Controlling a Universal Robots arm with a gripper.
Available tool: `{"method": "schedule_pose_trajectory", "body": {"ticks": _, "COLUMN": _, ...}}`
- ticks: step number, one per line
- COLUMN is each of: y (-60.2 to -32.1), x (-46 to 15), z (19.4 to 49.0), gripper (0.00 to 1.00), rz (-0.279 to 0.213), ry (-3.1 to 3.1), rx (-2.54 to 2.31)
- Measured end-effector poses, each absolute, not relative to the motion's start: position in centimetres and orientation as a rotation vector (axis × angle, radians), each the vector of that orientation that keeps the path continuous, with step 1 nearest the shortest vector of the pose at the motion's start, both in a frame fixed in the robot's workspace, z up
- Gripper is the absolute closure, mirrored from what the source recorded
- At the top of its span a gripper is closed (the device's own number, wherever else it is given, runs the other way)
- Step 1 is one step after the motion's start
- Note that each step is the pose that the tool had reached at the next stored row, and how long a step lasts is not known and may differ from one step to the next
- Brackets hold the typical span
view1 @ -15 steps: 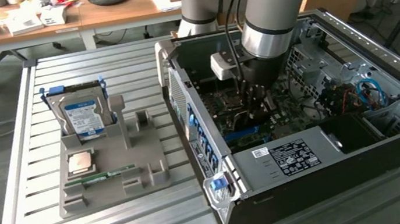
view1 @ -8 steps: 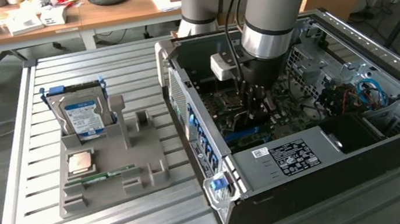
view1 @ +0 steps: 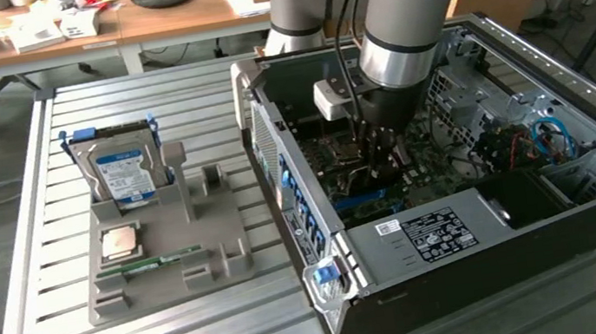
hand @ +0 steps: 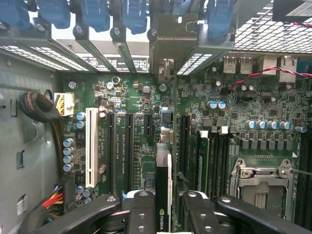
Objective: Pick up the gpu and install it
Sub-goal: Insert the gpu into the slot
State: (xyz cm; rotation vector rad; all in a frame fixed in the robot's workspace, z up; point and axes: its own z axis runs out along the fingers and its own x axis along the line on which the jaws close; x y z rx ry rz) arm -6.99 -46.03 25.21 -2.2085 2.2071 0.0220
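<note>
Wrist view: gripper (hand: 166, 200) clenched on the gpu (hand: 163, 168), which is held edge-on over the motherboard (hand: 136, 97).
In the exterior view the arm reaches down at the frame's centre into the open computer case (view1: 426, 241). The likeliest fault, as I judge it, is misalignment. If the card's lower edge sits beside its black slot (hand: 183, 146) and not in it, a push would load the board or nearby capacitors. The end bracket could also snag the case's rear frame, and a tilted card could jam. Whether it is seated I cannot tell. The gpu looks thin and dark, with a green logo on its upper edge, pinched between both black fingers (hand: 141, 214).
</note>
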Motion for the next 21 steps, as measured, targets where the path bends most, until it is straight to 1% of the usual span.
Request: {"method": "schedule_pose_trajectory", "body": {"ticks": 21, "y": -46.03, "x": -7.07, "z": 25.12, "gripper": 0.74, "rz": 0.022, "ry": 2.21, "rx": -2.206}}
